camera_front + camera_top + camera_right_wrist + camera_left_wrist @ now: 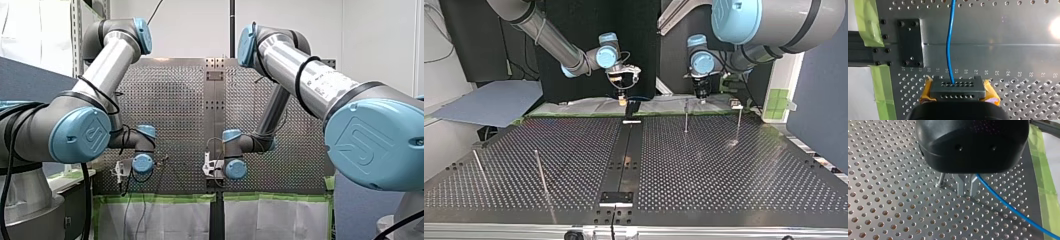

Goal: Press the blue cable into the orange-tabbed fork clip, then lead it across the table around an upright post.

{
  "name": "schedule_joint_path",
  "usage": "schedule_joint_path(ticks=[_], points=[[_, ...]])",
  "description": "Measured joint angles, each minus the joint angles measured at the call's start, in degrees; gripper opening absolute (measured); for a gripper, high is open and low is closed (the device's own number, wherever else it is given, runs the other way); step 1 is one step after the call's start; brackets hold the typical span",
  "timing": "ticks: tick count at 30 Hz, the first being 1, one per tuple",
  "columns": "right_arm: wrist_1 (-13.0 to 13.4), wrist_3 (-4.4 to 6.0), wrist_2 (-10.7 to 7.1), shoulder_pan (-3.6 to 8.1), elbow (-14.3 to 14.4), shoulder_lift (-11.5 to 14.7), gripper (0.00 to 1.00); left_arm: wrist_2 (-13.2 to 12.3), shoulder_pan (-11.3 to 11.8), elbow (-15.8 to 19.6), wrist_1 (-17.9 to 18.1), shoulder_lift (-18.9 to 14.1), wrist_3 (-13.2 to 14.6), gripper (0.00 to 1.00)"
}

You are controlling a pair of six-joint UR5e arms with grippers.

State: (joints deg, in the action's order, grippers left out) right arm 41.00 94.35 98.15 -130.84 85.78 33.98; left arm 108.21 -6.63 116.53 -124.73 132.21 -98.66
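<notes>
ahead of my right claw [957, 87] runs the blue cable [949, 45].

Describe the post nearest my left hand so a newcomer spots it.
Top view: perforated table's far edge, right of the dark centre strip. Two thin upright posts stand there; the wanted post is nearer the strip than its neighbour, just beside my left hand.

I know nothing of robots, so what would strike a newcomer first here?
Two big silver arms with pale blue joint caps fill the front view: my left arm at its left, my right arm at its right. In the top view the perforated table stretches wide, with thin upright posts standing on it. A bright blue cable runs across the metal in the right wrist view.
</notes>
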Motion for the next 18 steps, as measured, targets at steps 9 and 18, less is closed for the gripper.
schedule_joint_path(ticks=[9,18], points=[[-0.2,0.13,-0.19,0.74,0.0,-0.2,0.0,-0.4,0.1,-0.6,-0.7,0.0,0.1,0.15],[-0.6,0.15,-0.22,1.12,-0.3,-1.8,0.0,-0.8,0.1,-1.4,-0.9,1.9,0.2,0.17]])
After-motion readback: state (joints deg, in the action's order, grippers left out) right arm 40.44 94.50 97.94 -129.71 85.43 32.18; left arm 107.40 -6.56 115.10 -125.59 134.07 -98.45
